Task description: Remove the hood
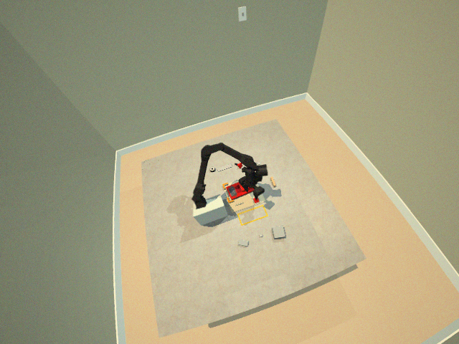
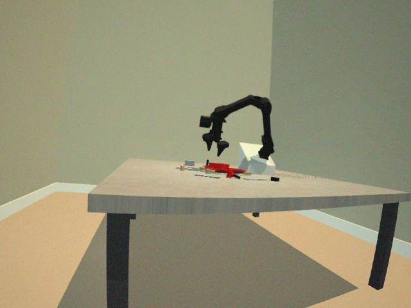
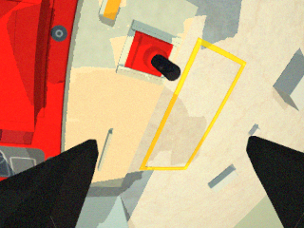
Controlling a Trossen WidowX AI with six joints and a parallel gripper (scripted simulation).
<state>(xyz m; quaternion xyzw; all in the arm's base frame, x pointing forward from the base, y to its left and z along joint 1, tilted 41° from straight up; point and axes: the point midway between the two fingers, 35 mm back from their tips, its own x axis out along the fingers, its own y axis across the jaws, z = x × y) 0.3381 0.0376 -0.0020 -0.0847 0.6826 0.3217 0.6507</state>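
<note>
The red toy car (image 1: 234,191) (image 2: 217,166) (image 3: 55,85) sits on the table beside the beige board. A raised red panel (image 3: 16,71) on it shows at the left edge of the wrist view, above the dark windscreen; I cannot tell the hood's edges from the body. The marked area, a yellow outline (image 1: 242,224) (image 3: 163,168), lies on the table past the board, with no object inside it. My gripper (image 1: 252,193) (image 2: 213,153) (image 3: 175,146) is wide open and empty, pointing down. It is above the car and board, touching nothing. In the top view the arm hides part of the car.
A beige board (image 1: 242,205) (image 3: 104,104) lies between car and outline, near a red part (image 3: 135,54) with a black peg. A pale box (image 1: 211,214) (image 2: 248,160) stands at the arm's base. Grey blocks (image 1: 278,232) lie beyond the outline; a black wheel (image 1: 212,169) lies behind the car.
</note>
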